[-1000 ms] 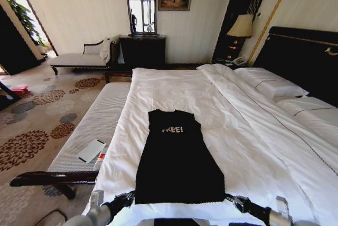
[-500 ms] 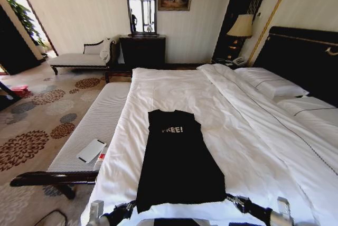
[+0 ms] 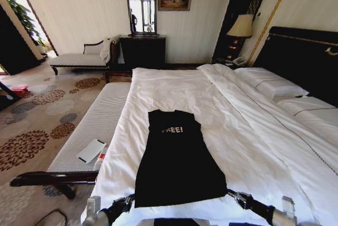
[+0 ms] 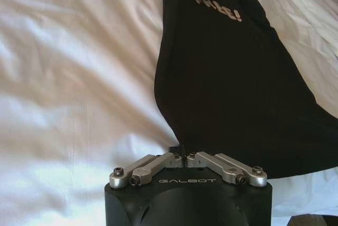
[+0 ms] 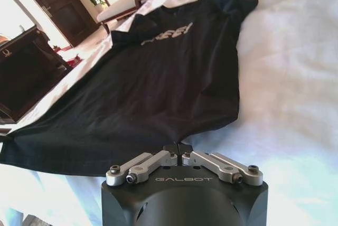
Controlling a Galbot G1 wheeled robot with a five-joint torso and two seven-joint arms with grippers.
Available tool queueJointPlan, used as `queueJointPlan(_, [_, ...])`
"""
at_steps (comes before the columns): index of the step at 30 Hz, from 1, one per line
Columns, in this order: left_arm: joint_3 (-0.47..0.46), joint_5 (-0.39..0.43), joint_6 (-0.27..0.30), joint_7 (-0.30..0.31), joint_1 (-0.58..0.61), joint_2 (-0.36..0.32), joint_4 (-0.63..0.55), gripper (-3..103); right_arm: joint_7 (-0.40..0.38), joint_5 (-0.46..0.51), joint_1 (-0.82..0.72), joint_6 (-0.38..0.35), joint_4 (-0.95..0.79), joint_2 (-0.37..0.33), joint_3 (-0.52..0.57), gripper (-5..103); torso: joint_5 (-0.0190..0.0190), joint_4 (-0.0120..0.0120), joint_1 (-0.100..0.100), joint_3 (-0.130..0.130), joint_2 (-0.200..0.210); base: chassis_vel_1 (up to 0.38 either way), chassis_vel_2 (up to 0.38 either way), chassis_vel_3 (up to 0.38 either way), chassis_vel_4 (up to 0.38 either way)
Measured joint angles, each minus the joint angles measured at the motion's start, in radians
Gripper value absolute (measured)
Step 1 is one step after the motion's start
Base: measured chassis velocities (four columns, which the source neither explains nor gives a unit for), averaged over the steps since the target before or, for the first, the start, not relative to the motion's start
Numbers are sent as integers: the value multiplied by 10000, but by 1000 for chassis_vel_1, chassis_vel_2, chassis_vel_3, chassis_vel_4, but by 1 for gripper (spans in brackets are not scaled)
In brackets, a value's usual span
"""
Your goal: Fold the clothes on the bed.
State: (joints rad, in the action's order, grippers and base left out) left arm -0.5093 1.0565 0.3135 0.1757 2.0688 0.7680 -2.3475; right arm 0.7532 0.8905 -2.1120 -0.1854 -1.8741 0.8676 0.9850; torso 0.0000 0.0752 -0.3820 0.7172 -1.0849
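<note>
- Two grippers at the lower edge of the head frame, left gripper (image 3: 128,200) at one bottom corner of the black T-shirt (image 3: 177,162), right gripper (image 3: 232,198) at the other.
- Laid flat, sleeves out at the shoulders, lower centre of the frame on the white bed (image 3: 248,147); probably so held to carry the hem up toward the "FREE!" lettering.
- Pinched narrow on hem cloth, left (image 4: 182,157) in its wrist view.
- Likewise closed at the shirt's corner, right (image 5: 179,149); cloth between the tips hard to confirm.
</note>
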Motion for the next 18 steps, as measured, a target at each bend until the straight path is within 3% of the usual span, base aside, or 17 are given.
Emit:
queueJointPlan(9, [-1027,-410,-451,-459,1390,430,-740,0,594,79,-452,204,-746,619,824,0,1,0,0,0,0,0,0,0,0])
queueJointPlan(18, [-1720,-1396,-1376,-989,3317,912,-1301,0,1557,-49,-1077,760,-1507,1436,1727,0,1,0,0,-1,-3,0,0,0,0])
